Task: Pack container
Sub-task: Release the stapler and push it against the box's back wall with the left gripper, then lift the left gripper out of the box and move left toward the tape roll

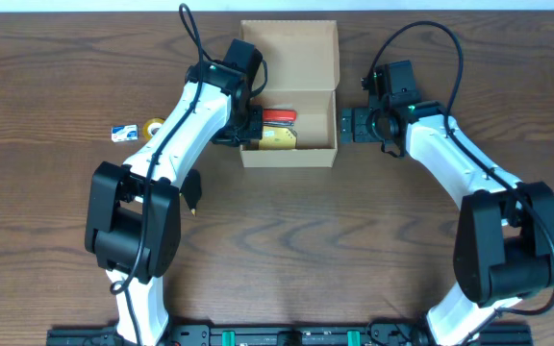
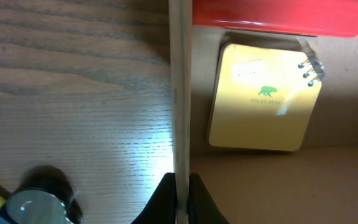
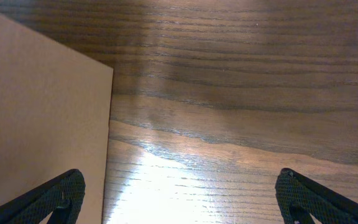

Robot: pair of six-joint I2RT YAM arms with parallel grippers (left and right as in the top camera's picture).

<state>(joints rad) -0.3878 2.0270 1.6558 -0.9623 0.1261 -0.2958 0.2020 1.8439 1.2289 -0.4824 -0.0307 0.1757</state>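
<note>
Container point(image 1: 289, 58), lid open, holds a red item point(image 1: 279, 117) and yellow notepad point(image 1: 277, 140).

Even overhead light, bright glare on the table point(image 3: 185, 180) in both wrist views, close objects blurred

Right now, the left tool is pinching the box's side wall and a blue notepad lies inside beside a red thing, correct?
Not quite: the notepad is yellow, not blue, as the left wrist view shows. The rest holds: the left tool pinches the side wall of the box, and the notepad lies inside beside the red thing.
</note>
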